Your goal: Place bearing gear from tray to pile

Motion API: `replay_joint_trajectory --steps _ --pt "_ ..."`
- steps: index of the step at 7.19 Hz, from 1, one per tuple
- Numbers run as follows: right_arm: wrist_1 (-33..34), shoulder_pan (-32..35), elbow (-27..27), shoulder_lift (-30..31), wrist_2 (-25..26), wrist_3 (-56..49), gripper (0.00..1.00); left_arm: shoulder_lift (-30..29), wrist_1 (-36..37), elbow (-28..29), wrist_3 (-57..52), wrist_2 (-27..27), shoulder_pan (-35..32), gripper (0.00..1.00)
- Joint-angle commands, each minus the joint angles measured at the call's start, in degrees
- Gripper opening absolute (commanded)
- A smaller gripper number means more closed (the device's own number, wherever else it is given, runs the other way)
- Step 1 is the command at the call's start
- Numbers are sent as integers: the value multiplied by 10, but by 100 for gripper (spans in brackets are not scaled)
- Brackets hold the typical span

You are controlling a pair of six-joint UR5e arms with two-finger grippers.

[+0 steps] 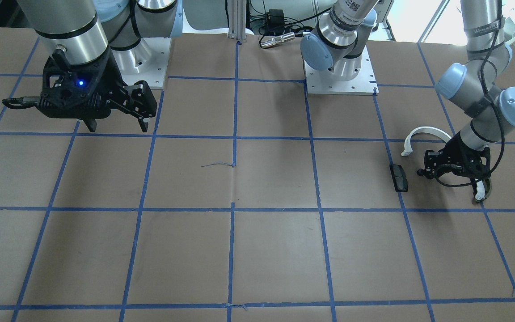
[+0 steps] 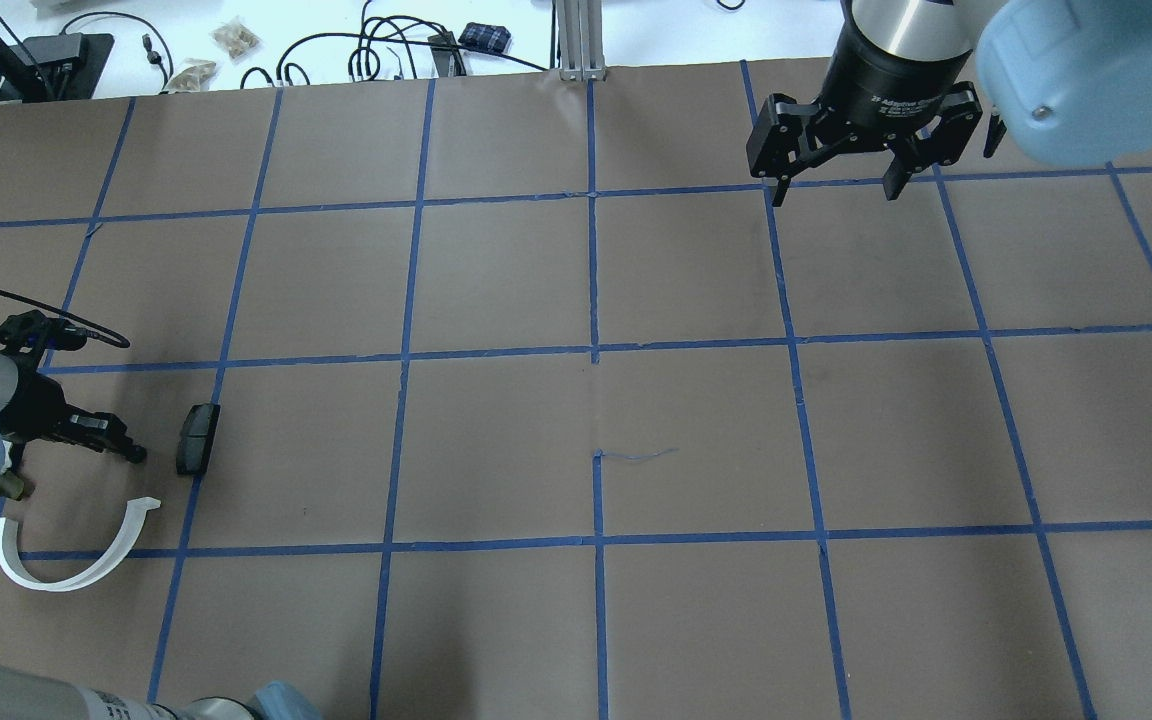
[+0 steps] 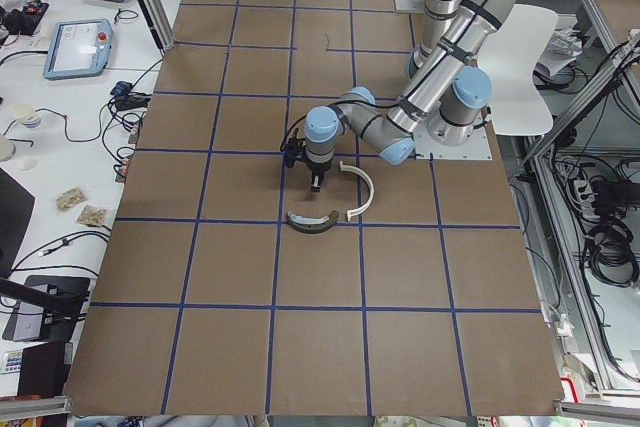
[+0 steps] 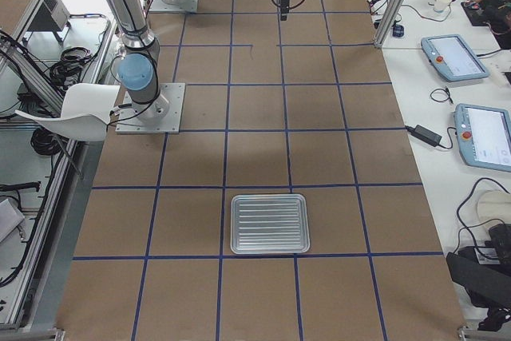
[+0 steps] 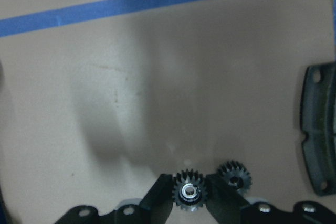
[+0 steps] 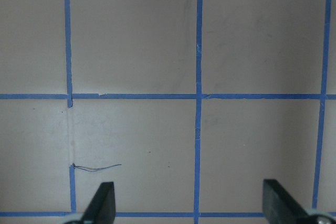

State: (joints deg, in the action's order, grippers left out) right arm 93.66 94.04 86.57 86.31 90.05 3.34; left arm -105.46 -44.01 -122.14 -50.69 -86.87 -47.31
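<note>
- Our left gripper (image 5: 189,196) is closed narrow on the bearing gear (image 5: 189,190), a small dark toothed wheel with a bright metal hub, pinched between the two fingertips.
- We see this gripper low over the pile, in the table's left half, about midway between the robot's edge and the operators' edge. We cannot tell whether the gear touches the paper.
- A second small gear (image 5: 234,175) shows just beside the held one, against the outside of one finger.
- The pile's olive-green curved piece (image 3: 310,220) lies just beside the gripper, toward the table's left end.
- The white half-ring arc (image 2: 51,585) lies near the gripper on the robot's side, and the black block (image 2: 198,438) on the side toward the table's middle.
- The tray (image 4: 269,223) lies near the table's right end, well apart from the pile.
- Our right gripper (image 2: 836,192) hangs high above the table's right half, jaws spread wide with nothing between them.
</note>
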Motion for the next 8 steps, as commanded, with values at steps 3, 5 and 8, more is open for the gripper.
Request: replay_joint_trajectory --steps 3,5,8 --pt "0 0 0 0 -1 0 100 66 -33 18 45 -7 -70 92" --pt "5 0 0 0 -3 0 100 110 -188 101 226 -26 -174 92" --pt "3 1 0 0 0 0 100 145 -451 297 483 -36 -335 97"
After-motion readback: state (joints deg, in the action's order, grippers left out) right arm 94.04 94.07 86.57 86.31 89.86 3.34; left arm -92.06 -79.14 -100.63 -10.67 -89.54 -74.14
